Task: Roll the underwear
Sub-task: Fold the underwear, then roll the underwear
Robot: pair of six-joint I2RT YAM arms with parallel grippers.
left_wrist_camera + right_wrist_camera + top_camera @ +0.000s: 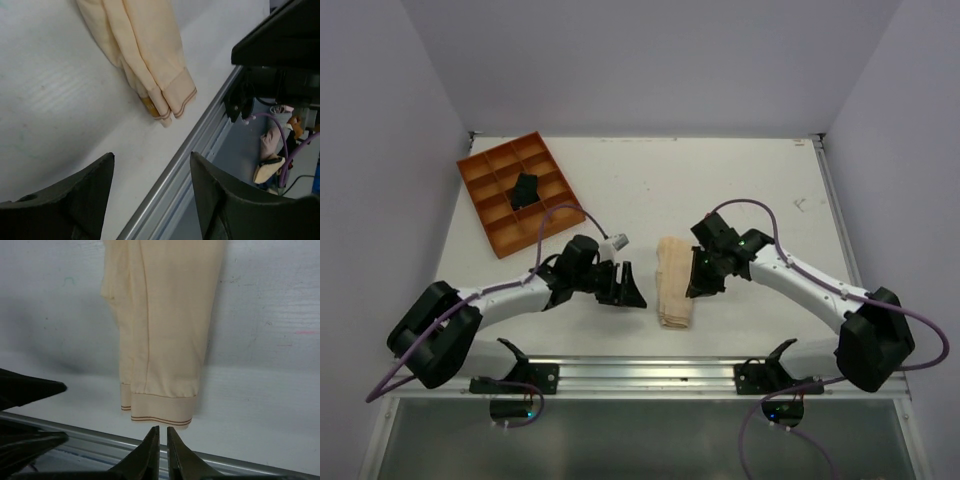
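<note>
A pale peach piece of thin, soft underwear (671, 281) lies flat on the white counter (720, 190), folded lengthwise into a narrow layered strip. It sits between the two arms, close to the counter's near edge and its grey aluminium rail (190, 165). The strip's near end is a hem band edged with two thin brown lines.

The left gripper (630, 292) sits just beside the strip's left edge, apart from it. Its jaws are spread wide, and the left wrist view shows only bare counter and rail between its black fingers (80, 200). The right gripper (701, 284) is at the strip's right edge. In the right wrist view its jaws are almost pressed together, with a thin slit between the dark fingertips (150, 452). They pinch nothing and point at the hem band from its right side. The tips do not touch the counter.

At the far left of the counter, close behind the left arm, sits a square orange plastic tray (478, 168) divided into a grid of small compartments and turned at an angle. One of its inner compartments holds a small black fabric bundle (525, 190).
</note>
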